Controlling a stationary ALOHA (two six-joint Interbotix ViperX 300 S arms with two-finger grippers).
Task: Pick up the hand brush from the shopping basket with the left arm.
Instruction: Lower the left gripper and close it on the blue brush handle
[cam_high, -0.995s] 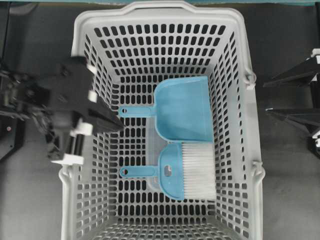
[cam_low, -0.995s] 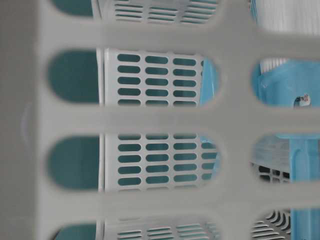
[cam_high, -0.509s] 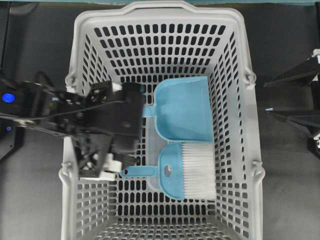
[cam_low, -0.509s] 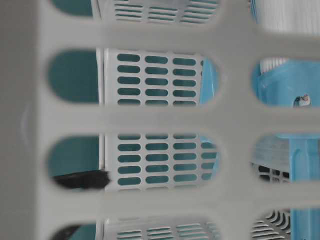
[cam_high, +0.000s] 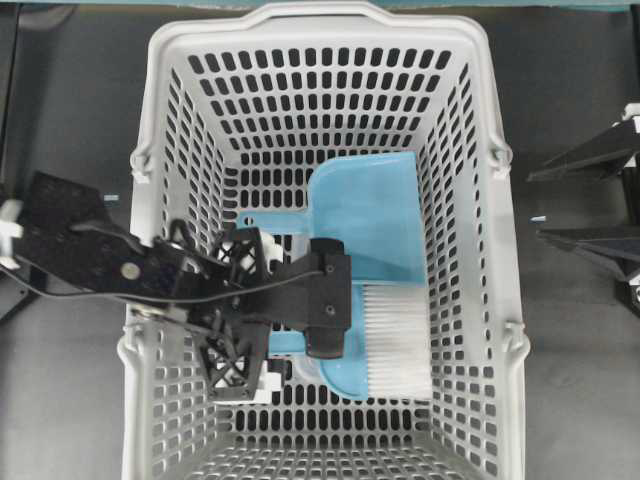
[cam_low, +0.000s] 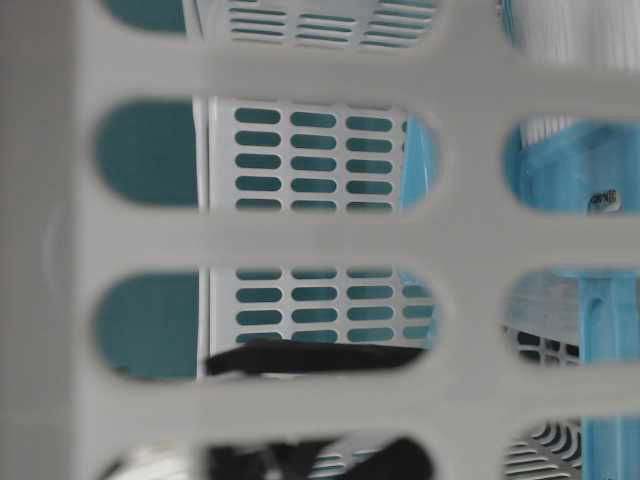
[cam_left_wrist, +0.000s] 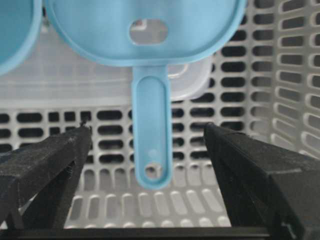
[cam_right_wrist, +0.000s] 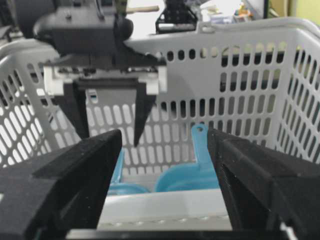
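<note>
Left end effector (cam_left_wrist: 147, 145) descended, seemingly hiding hand brush (cam_high: 385, 345) handle.

hand brush (cam_high: 385, 345) in shopping basket (cam_high: 480, 250), dustpan (cam_high: 370, 215) just behind it

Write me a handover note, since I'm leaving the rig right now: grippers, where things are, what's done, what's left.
Left gripper: open, down inside the basket, its fingers on either side of the brush handle, not closed on it.
Right gripper: open, holding nothing, parked outside the basket.
Brush: on the basket floor, bristles toward the right wall, next to the dustpan.
Done: left arm is in place over the handle.
Left: close on the handle and lift the brush out.
</note>
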